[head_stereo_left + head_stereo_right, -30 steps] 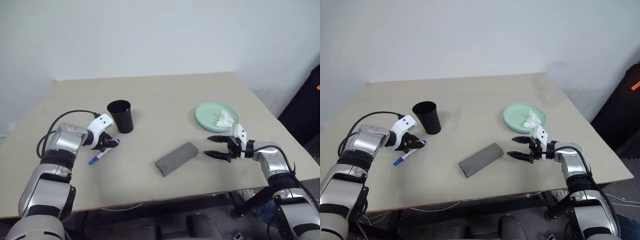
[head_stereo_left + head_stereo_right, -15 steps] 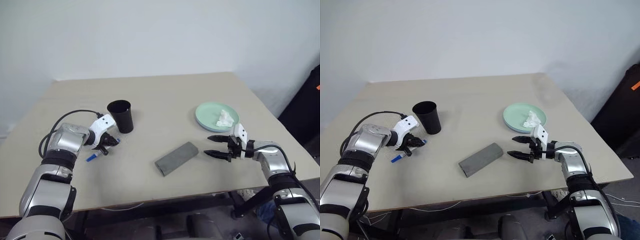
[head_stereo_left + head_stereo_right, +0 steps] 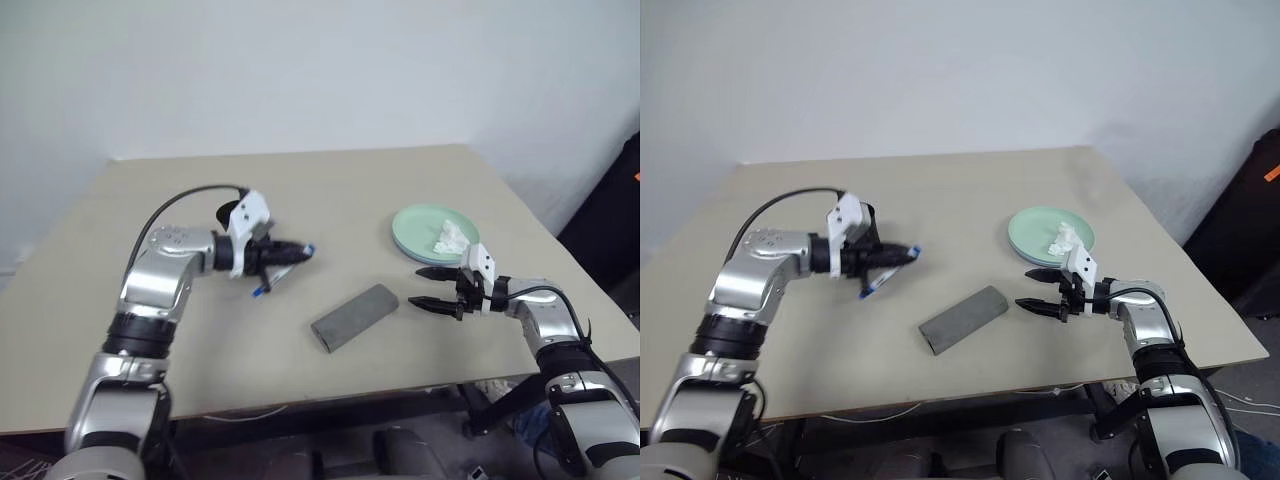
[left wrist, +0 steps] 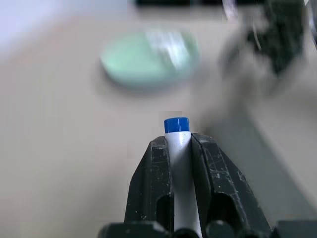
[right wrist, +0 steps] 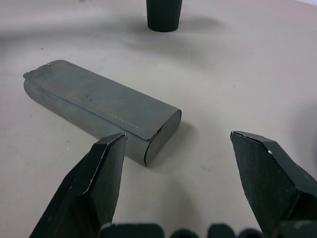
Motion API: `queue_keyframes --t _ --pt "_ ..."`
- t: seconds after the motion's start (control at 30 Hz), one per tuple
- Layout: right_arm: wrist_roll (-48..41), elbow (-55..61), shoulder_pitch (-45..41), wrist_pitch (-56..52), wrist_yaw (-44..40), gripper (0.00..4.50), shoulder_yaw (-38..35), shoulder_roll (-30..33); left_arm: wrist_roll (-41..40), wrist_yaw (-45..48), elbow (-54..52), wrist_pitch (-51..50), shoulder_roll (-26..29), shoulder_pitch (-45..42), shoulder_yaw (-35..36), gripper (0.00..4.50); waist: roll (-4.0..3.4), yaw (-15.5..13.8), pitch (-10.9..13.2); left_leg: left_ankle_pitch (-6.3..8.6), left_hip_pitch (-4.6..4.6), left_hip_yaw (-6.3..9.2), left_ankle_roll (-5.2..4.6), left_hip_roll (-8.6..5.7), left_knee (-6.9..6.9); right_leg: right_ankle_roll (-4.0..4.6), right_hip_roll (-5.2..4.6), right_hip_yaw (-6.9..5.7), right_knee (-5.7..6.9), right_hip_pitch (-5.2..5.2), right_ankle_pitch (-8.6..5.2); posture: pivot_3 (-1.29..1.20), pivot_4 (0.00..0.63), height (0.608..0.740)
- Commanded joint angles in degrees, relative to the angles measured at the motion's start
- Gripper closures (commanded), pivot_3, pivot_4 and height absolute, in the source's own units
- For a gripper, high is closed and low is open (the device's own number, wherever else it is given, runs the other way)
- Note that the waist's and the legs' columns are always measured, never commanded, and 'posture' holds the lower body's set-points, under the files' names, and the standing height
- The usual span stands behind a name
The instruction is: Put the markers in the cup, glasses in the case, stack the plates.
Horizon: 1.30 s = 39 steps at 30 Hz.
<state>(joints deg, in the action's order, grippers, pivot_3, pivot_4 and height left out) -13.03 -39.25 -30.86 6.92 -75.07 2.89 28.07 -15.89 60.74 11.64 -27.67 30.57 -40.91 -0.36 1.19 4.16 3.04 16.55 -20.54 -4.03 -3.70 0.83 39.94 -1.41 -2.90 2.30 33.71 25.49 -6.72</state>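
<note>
The marker (image 4: 177, 148) is pinched in the left gripper (image 3: 285, 253) above the plain beige bench (image 3: 330, 190), beside the cup (image 5: 164, 14). The closed grey case (image 3: 353, 317) lies mid-bench; the right gripper (image 3: 431, 289) gapes wide, empty, just beside it. Bare white wall (image 3: 300, 70) behind; no writing legible.

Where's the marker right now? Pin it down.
The marker is off the table, clamped in the left gripper, on the left side of the head views, in front of the cup and left of the case.

Even, soft overhead light; faint shadows on table (image 3: 400, 180). Left wrist view background heavily blurred; right wrist view sharp.
</note>
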Motion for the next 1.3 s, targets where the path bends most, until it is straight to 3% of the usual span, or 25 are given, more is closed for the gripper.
queue_keyframes --t 0.03,0.37,0.53,0.8,1.1,1.3 --pt "-0.33 1.02 -1.34 1.04 0.24 0.84 -1.19 0.63 0.40 -8.26 4.71 7.68 -1.50 -5.22 5.57 4.36 -0.01 0.24 0.00 0.00 0.05 -0.04 0.00 0.01 0.00 0.00 0.00 0.03 0.00 -0.01 0.00 0.00 0.000 0.740" --pt "-1.47 2.66 -1.81 0.36 0.84 0.84 -2.08 0.72 7.09 -25.16 24.27 33.70 -3.66 -12.84 8.88 4.36 -0.01 -0.06 -0.01 0.00 0.00 -0.07 0.04 -0.06 -0.01 -0.02 0.03 0.00 -0.01 -0.02 0.02 0.00 0.000 0.740" --pt "-1.27 2.80 -1.63 0.29 0.72 0.84 -2.24 1.01 6.93 -31.68 34.81 39.24 -4.59 -15.68 11.09 4.36 0.00 -0.06 -0.01 0.00 -0.06 -0.08 0.04 -0.08 -0.01 -0.15 0.01 -0.07 -0.02 -0.02 0.10 0.00 0.000 0.740" --pt "-0.90 2.67 -1.79 0.28 0.83 0.84 -2.15 0.92 8.36 -34.53 44.49 46.41 -5.62 -17.64 10.61 4.36 0.01 -0.06 -0.01 0.01 -0.09 -0.09 0.06 -0.10 -0.01 -0.17 0.00 -0.11 -0.05 -0.02 0.11 0.00 0.000 0.740" --pt "-0.79 3.18 -1.09 0.23 0.95 0.84 -2.08 1.07 9.42 -35.39 46.84 48.91 -5.85 -17.92 10.29 1.36 0.01 -0.05 -0.01 0.02 -0.09 -0.08 0.07 -0.08 -0.03 -0.19 0.00 -0.13 -0.04 -0.01 0.12 0.00 0.000 0.740" --pt "-0.72 3.22 -1.43 0.24 1.15 0.84 -2.02 1.02 8.61 -34.19 45.26 48.14 -6.53 -18.25 10.40 1.36 0.01 -0.05 -0.01 0.02 -0.09 -0.07 0.07 -0.08 -0.03 -0.19 0.00 -0.14 -0.05 -0.01 0.13 0.00 0.000 0.740"
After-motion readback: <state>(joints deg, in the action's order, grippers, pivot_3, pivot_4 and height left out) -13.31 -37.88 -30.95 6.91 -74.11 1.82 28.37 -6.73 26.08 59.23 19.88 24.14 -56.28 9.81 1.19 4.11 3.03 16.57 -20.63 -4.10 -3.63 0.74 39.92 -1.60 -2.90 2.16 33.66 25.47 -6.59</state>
